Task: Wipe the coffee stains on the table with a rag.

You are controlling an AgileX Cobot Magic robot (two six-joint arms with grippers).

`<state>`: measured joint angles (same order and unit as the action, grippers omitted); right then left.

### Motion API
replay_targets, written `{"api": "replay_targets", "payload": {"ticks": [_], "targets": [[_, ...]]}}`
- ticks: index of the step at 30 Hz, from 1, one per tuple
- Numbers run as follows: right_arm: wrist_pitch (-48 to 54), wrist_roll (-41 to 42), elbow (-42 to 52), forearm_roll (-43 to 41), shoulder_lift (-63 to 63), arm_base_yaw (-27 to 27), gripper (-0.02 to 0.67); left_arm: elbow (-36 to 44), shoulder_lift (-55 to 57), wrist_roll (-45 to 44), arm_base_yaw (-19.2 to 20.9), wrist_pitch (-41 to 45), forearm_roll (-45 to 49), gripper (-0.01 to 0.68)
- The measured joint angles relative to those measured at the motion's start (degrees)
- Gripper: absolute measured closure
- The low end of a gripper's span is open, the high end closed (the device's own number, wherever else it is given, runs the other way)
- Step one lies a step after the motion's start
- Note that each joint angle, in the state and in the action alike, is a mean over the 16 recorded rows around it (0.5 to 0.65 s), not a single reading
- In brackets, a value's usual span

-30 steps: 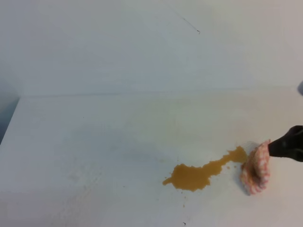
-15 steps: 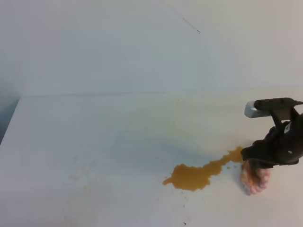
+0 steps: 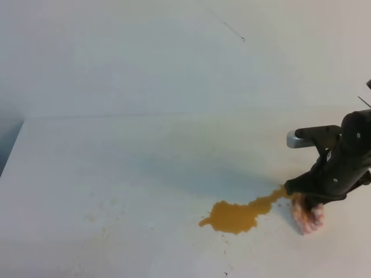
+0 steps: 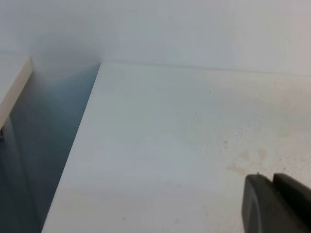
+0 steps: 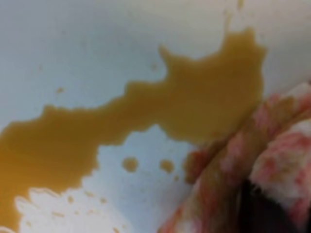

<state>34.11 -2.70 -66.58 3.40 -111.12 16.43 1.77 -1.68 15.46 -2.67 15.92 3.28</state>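
The coffee stains (image 3: 235, 215) are an orange-brown puddle on the white table (image 3: 133, 168), with a thin tail running right toward the rag. The pink-and-white checked rag (image 3: 309, 217) is bunched under my right gripper (image 3: 307, 205), which is shut on it and presses it on the table at the tail's right end. In the right wrist view the rag (image 5: 228, 179) touches the stains (image 5: 204, 102) and its edge is soaked brown. My left gripper (image 4: 273, 194) shows only in its wrist view, fingers together, empty, above bare table.
The table's left edge (image 4: 73, 145) drops to a dark gap beside a white wall. Faint yellowish specks (image 3: 93, 217) lie on the table's left front. A white back wall (image 3: 174, 58) rises behind the table.
My right arm has swung in from the right edge and come down over the rag. The rag has shifted slightly left against the end of the stain's tail.
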Motion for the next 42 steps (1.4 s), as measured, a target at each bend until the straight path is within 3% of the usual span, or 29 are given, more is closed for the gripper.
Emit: {"api": "replay_targets", "payload": {"ticks": [8, 21, 31, 42], "targets": [[1.32, 6.64, -6.55, 7.33, -5.04, 0.12, 0.604, 0.0, 0.0, 0.0, 0.0, 0.0, 0.0, 0.673], [1.65, 17.63, -12.54, 16.01, -10.27, 5.76, 0.609, 0.0, 0.0, 0.0, 0.0, 0.0, 0.0, 0.673], [-0.03, 18.79, -12.92, 16.63, -10.81, 12.66, 0.609, 0.0, 0.0, 0.0, 0.0, 0.0, 0.0, 0.673], [1.24, 17.63, -11.94, 16.95, -6.67, 13.96, 0.612, -0.11, 0.1, 0.0, 0.0, 0.04, 0.0, 0.673]]}}
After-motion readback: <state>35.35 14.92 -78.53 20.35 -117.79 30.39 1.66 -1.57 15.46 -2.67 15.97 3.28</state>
